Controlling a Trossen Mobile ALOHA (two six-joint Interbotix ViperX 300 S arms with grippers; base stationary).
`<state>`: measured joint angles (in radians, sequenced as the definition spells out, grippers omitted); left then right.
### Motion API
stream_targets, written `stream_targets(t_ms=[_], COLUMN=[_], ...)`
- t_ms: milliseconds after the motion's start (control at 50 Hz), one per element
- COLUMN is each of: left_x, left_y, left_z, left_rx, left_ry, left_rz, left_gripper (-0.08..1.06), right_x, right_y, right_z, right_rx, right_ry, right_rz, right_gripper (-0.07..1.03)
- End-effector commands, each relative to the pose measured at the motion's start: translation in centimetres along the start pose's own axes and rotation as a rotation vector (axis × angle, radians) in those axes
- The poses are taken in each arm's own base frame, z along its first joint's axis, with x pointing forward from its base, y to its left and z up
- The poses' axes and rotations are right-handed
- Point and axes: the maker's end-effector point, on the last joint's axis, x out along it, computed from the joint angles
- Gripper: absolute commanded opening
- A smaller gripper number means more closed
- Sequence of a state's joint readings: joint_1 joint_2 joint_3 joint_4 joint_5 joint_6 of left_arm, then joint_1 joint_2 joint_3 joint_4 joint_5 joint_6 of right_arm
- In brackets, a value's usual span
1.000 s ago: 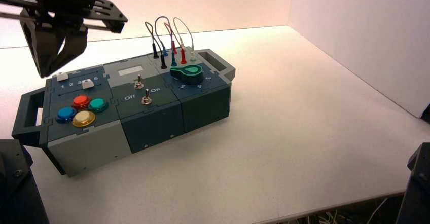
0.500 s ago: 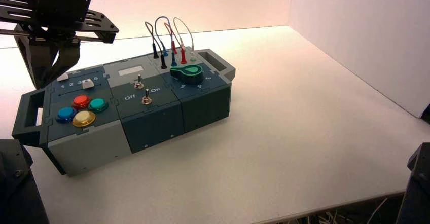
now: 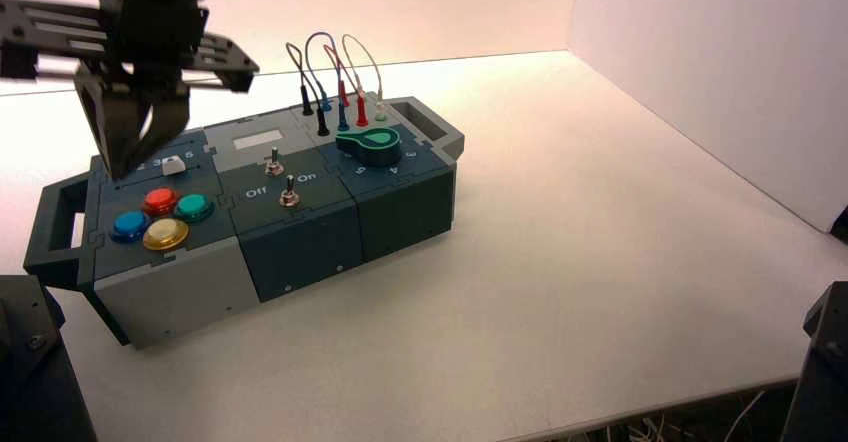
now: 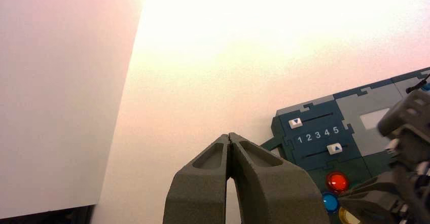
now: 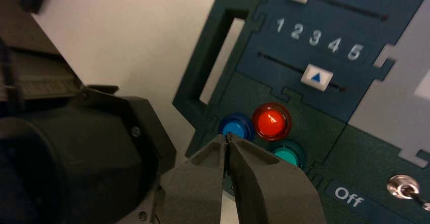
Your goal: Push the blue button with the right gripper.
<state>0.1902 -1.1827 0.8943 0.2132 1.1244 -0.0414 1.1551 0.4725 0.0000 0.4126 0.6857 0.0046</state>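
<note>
The blue button [image 3: 130, 225] sits at the left end of the box [image 3: 300, 242], next to the red [image 3: 159, 200], teal-green [image 3: 193, 206] and yellow [image 3: 165, 233] buttons. My right gripper [image 3: 125, 167] reaches across and hangs above the slider area, behind the buttons, with its fingers shut and empty. In the right wrist view its tip [image 5: 226, 138] lines up with the rim of the blue button [image 5: 236, 126], apart from it. My left gripper [image 4: 229, 137] is shut and empty, off the box's left end over the table.
Two sliders with white knobs [image 5: 317, 77] and the numbers 1 to 5 lie behind the buttons. Two toggle switches [image 3: 289, 197], a green knob [image 3: 370, 145] and looped wires [image 3: 335, 82] fill the middle and right of the box. A handle [image 3: 55, 227] sticks out left. White walls stand behind and right.
My right gripper has swung to the right from beyond the box's left rear corner and now hangs over the sliders, closer to the buttons. The box has not moved.
</note>
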Motion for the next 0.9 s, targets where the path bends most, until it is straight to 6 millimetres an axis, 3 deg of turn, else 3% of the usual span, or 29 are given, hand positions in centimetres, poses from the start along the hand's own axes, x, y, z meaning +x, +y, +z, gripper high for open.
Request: stream_targets(t_ms=[20,900], left_x=[-0.2,0.0], left_y=[0.2,0.1], left_z=[0.5,0.5], left_rx=[-0.010,-0.009], left_ry=[-0.011,-0.014], left_rz=[0.007,0.006], left_gripper=[-0.04,-0.04], right_x=[-1.1,1.0], right_y=[0.8,0.4], right_z=[1.6,0.7], right_rx=[-0.012,0.008], right_ry=[-0.039,0.010], right_rz=[0.017,0.019], right_gripper=[-0.02,-0.02])
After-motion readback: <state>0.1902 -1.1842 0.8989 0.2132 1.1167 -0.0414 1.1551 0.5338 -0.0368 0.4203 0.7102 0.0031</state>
